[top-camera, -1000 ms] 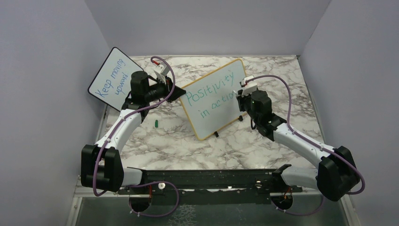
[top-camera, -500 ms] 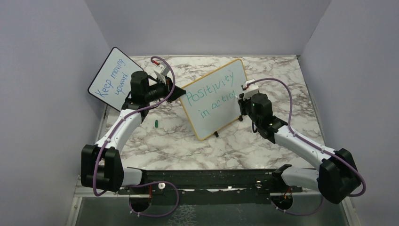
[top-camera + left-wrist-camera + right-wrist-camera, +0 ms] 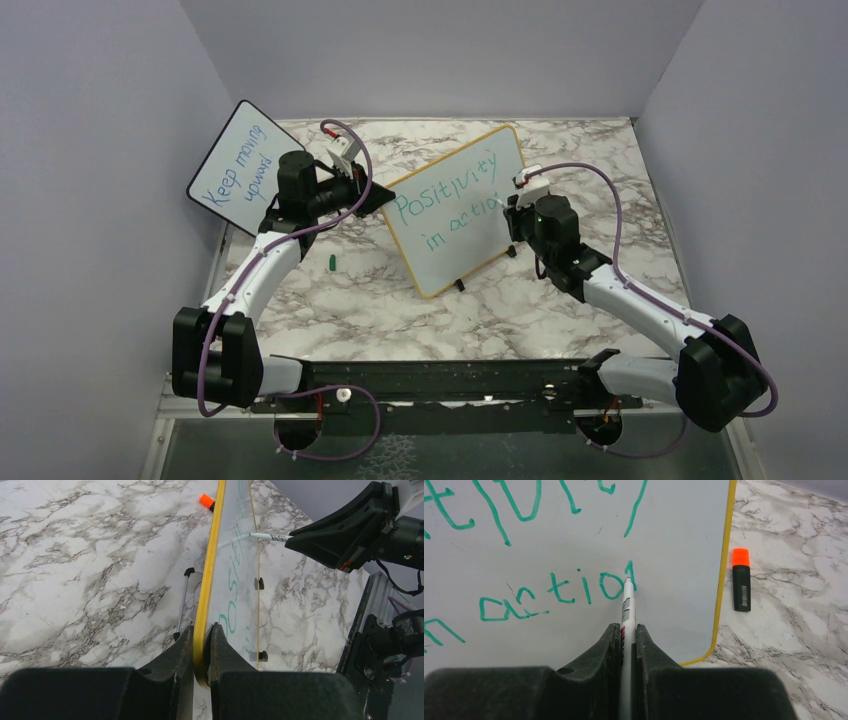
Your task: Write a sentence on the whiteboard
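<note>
Green handwritten sentence (image 3: pixel 447 200) sits on yellow-framed white whiteboard (image 3: pixel 455 268), mid-table. R gripper (image 3: pixel 627 630) pinches white marker pen (image 3: pixel 627 600), axis straight ahead, tip touching the half-made "n"; bare board lies right. L gripper (image 3: pixel 201 635) clamps board's left edge.

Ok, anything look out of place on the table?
Nothing damaged or spilled. A small green piece lies loose on the table left of the whiteboard, and an orange-capped marker lies past its other end.
</note>
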